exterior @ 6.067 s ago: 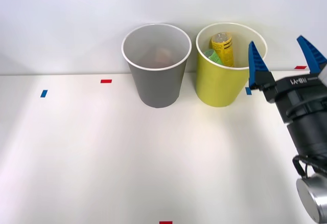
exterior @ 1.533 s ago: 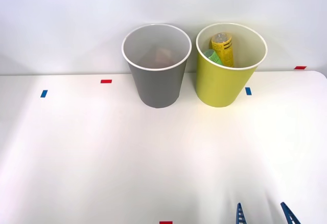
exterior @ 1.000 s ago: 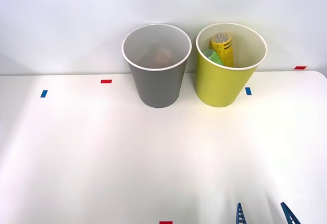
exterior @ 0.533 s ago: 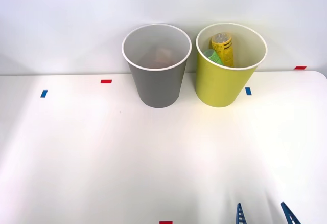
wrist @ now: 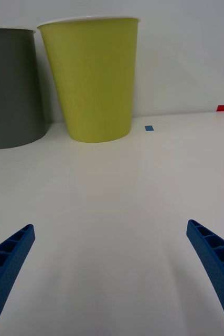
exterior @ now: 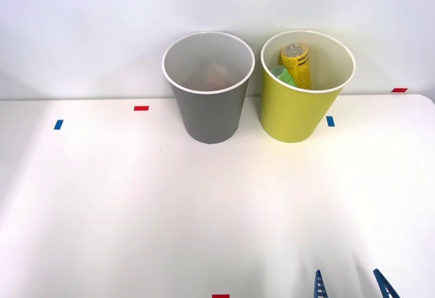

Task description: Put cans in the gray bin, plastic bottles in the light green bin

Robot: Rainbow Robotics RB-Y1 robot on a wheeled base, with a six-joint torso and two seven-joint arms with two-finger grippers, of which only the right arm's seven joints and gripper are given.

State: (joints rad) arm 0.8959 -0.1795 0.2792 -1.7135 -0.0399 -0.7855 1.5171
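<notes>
Round tapered gray bin with white rim [exterior: 207, 111] upright at upper centre of the front view, faint pinkish item inside, round tapered yellow-green bin with white rim [exterior: 293, 113] just right of it, slim yellow bottle [exterior: 296, 65] and smaller green item [exterior: 283, 75] leaning inside.

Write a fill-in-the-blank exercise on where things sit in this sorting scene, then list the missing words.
1. The slim yellow bottle stands inside the ____ bin.
2. The gray bin sits on the robot's ____ side of the light green bin.
3. The right claw is ____, holding nothing.
4. The small tape mark beside the light green bin is ____ in colour.

Missing words: light green; left; open; blue
</notes>
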